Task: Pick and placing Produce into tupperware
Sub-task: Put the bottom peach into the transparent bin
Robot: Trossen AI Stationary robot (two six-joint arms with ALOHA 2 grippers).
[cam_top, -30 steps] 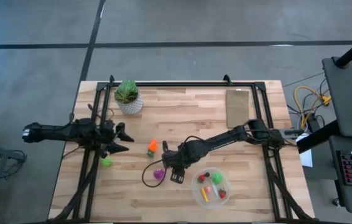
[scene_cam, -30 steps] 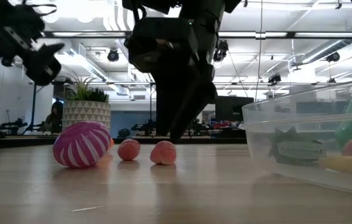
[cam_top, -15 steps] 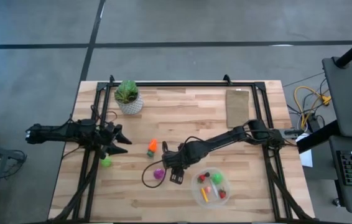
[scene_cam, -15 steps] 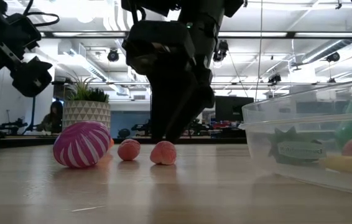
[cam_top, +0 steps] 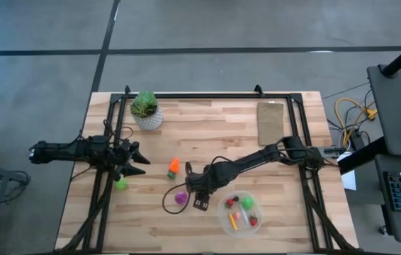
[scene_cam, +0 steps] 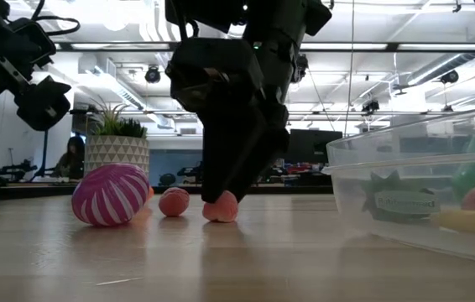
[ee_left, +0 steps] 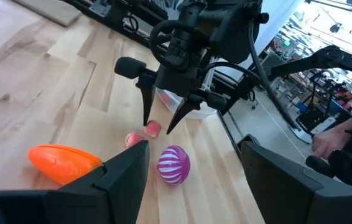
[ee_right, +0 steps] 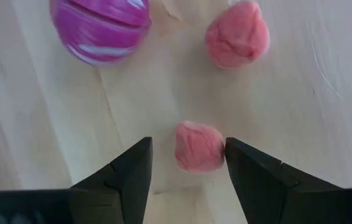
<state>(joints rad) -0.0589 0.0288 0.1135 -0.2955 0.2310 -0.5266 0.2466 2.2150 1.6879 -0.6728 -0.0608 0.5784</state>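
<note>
My right gripper (ee_right: 188,142) is open and points down over a small pink piece (ee_right: 199,146) lying on the wood, one finger on each side. In the low view its fingertips (scene_cam: 221,191) reach down to that piece (scene_cam: 221,207). A second pink piece (ee_right: 237,38) and the magenta striped ball (cam_top: 181,198) lie close by. The orange carrot (cam_top: 173,167) and a green ball (cam_top: 120,184) lie farther left. The clear tupperware (cam_top: 240,212) holds several pieces. My left gripper (cam_top: 140,161) hangs open in the air at the left side. My right gripper comes from above with its open fingers astride the lower pink piece (ee_right: 216,149), which rests on the table. One finger (ee_right: 238,158) stands right against the piece's side. I cannot tell whether it touches.
A potted plant (cam_top: 146,112) stands at the far left and a tan board (cam_top: 271,122) lies at the far right. Black frame rails (cam_top: 207,95) run along the table's far edge and sides. The tupperware's wall (scene_cam: 422,193) stands just right of my right gripper.
My right gripper has come down, and its fingertips now reach the pink piece on the table. My left gripper has turned a little. The produce has stayed where it was.
</note>
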